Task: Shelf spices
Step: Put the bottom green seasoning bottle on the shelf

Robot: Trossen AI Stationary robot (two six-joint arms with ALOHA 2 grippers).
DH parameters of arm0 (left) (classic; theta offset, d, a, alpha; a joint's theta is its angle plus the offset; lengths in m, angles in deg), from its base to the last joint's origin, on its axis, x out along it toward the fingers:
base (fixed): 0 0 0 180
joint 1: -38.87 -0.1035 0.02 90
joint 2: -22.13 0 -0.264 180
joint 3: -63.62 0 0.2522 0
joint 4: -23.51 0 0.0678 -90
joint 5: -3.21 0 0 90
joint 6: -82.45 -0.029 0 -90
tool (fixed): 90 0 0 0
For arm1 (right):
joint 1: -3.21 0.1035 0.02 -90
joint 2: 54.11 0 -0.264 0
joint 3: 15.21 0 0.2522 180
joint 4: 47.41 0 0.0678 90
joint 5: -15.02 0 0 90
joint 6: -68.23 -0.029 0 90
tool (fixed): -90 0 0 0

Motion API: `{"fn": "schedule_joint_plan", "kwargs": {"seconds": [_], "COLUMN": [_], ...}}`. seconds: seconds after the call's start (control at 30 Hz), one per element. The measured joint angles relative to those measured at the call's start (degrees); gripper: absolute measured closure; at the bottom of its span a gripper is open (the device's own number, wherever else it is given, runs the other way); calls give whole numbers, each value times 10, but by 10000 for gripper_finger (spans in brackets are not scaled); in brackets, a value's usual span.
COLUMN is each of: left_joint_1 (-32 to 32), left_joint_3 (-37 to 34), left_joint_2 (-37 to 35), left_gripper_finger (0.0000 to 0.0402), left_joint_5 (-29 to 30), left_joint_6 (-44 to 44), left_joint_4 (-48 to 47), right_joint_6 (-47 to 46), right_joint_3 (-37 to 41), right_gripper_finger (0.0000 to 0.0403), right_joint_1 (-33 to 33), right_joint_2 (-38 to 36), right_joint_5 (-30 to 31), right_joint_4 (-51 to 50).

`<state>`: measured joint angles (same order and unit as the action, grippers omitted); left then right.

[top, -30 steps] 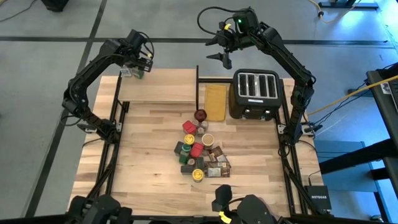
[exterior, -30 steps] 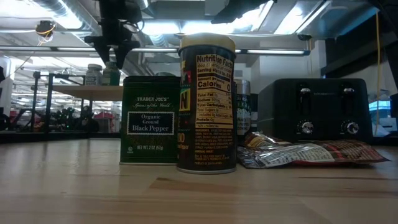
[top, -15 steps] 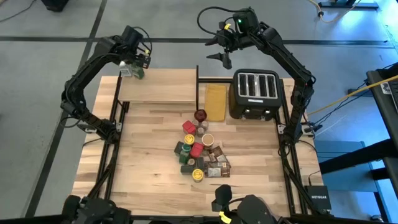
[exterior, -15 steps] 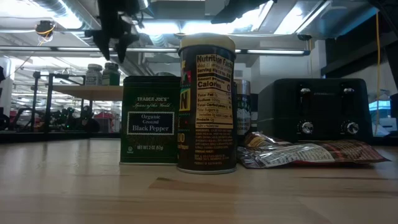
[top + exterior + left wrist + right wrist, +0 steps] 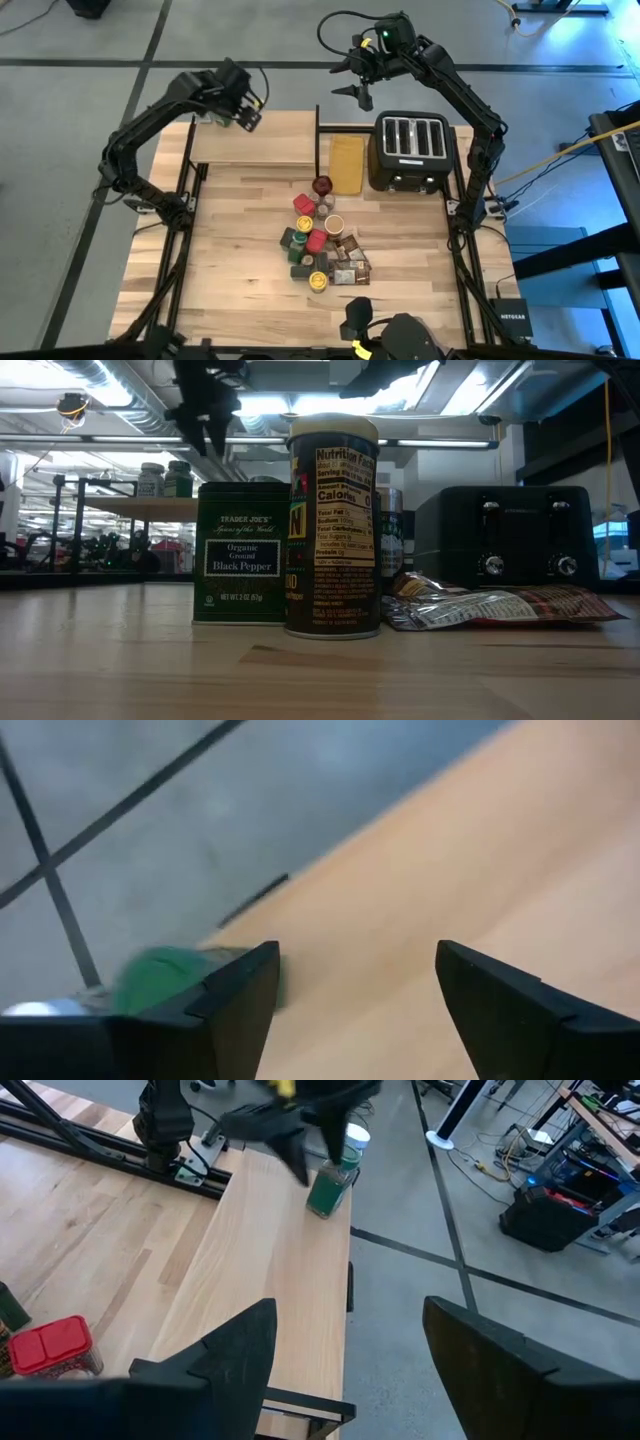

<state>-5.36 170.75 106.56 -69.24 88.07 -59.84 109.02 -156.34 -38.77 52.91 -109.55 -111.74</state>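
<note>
The left hand (image 5: pixel 243 108), open and empty, hovers above the shelf (image 5: pixel 270 140); the spices (image 5: pixel 322 245) heap lies nearer, to its right.

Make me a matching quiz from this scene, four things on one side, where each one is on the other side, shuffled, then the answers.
Things:
1. green-lidded jar
2. toaster
3. pile of spices
4. right gripper

Places:
A. middle of the table
B. raised in the air beyond the table's far edge
C. far left corner of the shelf
D. far right part of the table

Pairs: 1-C, 2-D, 3-A, 4-B
</note>
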Motion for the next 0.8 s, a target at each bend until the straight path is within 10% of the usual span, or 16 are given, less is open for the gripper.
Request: {"fn": "schedule_joint_plan", "kwargs": {"seconds": [0.8], "left_joint_1": [-17], "left_joint_3": [-133], "left_joint_2": [1], "left_gripper_finger": [139], "left_joint_5": [70], "left_joint_6": [-20], "left_joint_4": [99], "right_joint_6": [-7], "right_joint_3": [0], "right_gripper_finger": [144], "right_joint_1": [0], "right_joint_2": [0], "right_joint_5": [-26], "right_joint_4": [2]}}
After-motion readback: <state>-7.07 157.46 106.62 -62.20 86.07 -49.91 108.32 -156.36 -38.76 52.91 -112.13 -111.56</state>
